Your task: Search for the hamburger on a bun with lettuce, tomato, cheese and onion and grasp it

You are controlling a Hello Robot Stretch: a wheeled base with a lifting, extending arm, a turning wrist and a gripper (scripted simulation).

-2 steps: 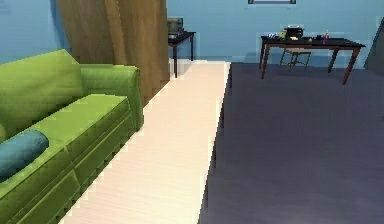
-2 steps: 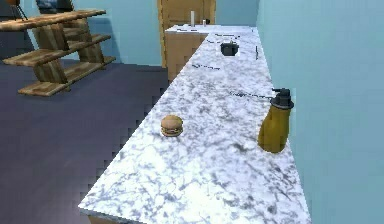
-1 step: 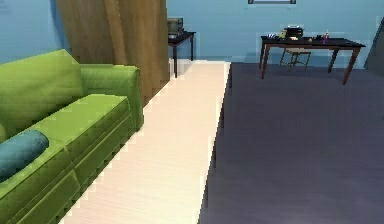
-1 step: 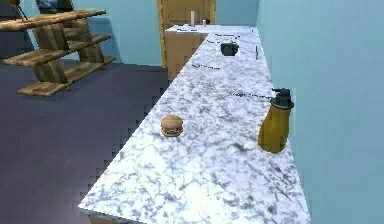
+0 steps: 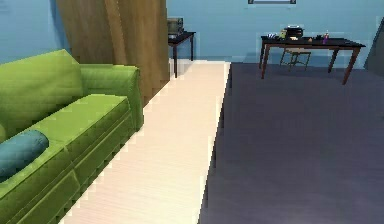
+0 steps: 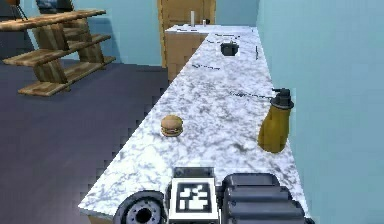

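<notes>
Claw [image 6: 145,210] sits low at 6 o'clock in the arm side view, a dark rounded body beside a white marker square [image 6: 195,198]. Fingers can't be made out, so can't tell how they stand or whether it has hold of anything. Hamburger [image 6: 172,125] lies on the marble bench [image 6: 230,95], approx 12 o'clock from the claw, w/ bare top all round it.

Step in hand, as I judge it: target found, approach + grasp not yet done. To do it well, line the claw up w/ the bun's middle and come in level rather than scraping the top. Take it gently (soft stack, prob. sheds layers if squeezed hard), then lift straight up.

Edges: bench's long edge runs near the burger at 9 o'clock, so a shove that way could send it to the dark floor [image 6: 70,130]. Amber bottle [image 6: 277,122] stands upright at 3 o'clock of the burger, well apart, near the blue wall [image 6: 330,80]. It's tall, likely easy to knock w/ the arm. Small dark pot-like object at 12 o'clock, toward the far end.

Forward view: green sofa [image 5: 60,110] at 9 o'clock, dark table [image 5: 310,42] at 1 o'clock, open carpet [image 5: 300,150] between, so room to drive ahead if the base needs shifting.
</notes>
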